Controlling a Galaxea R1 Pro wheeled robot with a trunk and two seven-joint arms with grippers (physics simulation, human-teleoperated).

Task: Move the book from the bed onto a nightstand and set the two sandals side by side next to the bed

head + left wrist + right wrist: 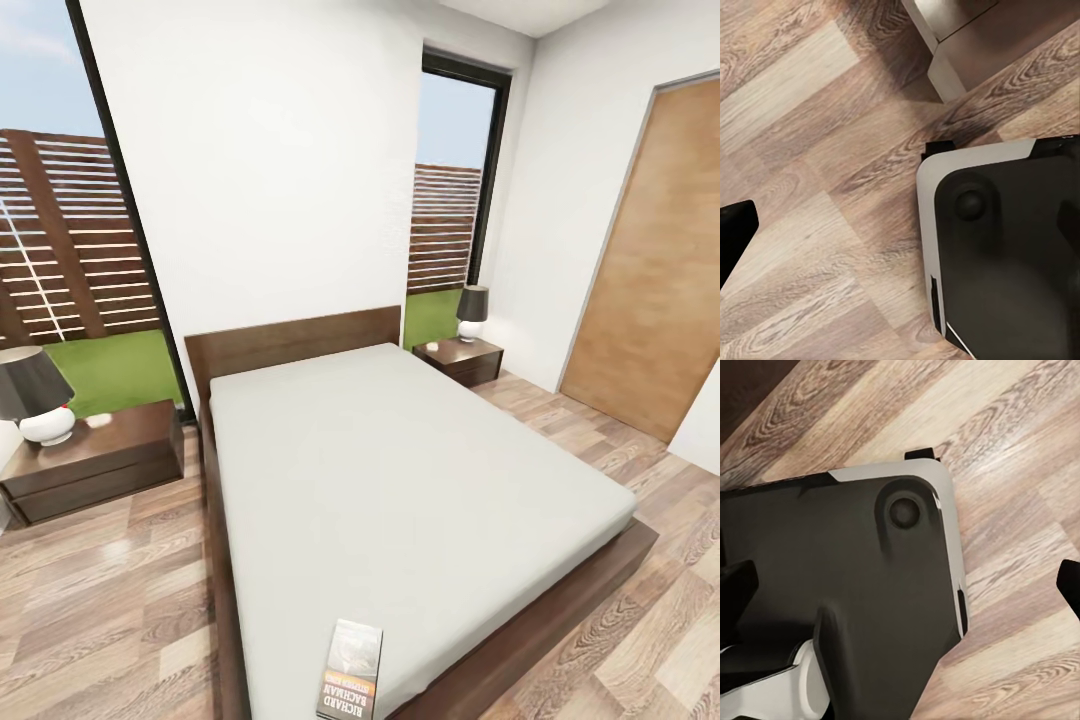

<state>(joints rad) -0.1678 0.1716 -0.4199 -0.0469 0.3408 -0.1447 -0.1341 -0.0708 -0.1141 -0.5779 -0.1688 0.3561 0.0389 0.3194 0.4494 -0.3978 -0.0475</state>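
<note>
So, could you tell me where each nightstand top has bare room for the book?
On the left nightstand, the lamp and a small white thing crowd the window end; the top is bare from there to the bed. On the far nightstand, the lamp takes the back, leaving the front strip. The book lies at the mattress's foot.

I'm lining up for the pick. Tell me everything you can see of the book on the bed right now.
The book is a thin paperback lying flat, cover up, on the pale grey mattress at the foot end of the bed, close to the mattress's near edge. Its cover is dark grey with a picture, an orange band and white lettering near the end facing the camera. Its long side runs diagonally to the bed's length. Only the mattress touches it.
</note>
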